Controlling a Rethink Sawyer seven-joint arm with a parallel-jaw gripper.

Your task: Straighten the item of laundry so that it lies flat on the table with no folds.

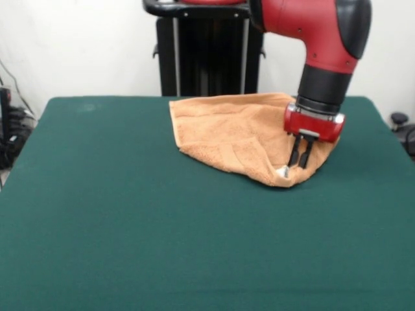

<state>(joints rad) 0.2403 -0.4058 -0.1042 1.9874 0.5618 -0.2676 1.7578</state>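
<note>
The light-orange towel (230,133) lies on the far right part of the green table (130,214). It is folded over on itself, with a rounded fold running along its near edge to a bunched corner at the right. A small white label (283,171) shows at that corner. My gripper (299,163) hangs from the red arm at a slant down onto that corner, just right of the label. Its two black fingers (294,154) stand close together and pinch the cloth there. The towel's far right part is hidden behind the arm.
The robot's black pedestal (207,58) stands behind the table's far edge. The towel's far edge lies close to that table edge. Cables and gear (10,129) sit off the table at the left, and a dark object (402,126) at the right.
</note>
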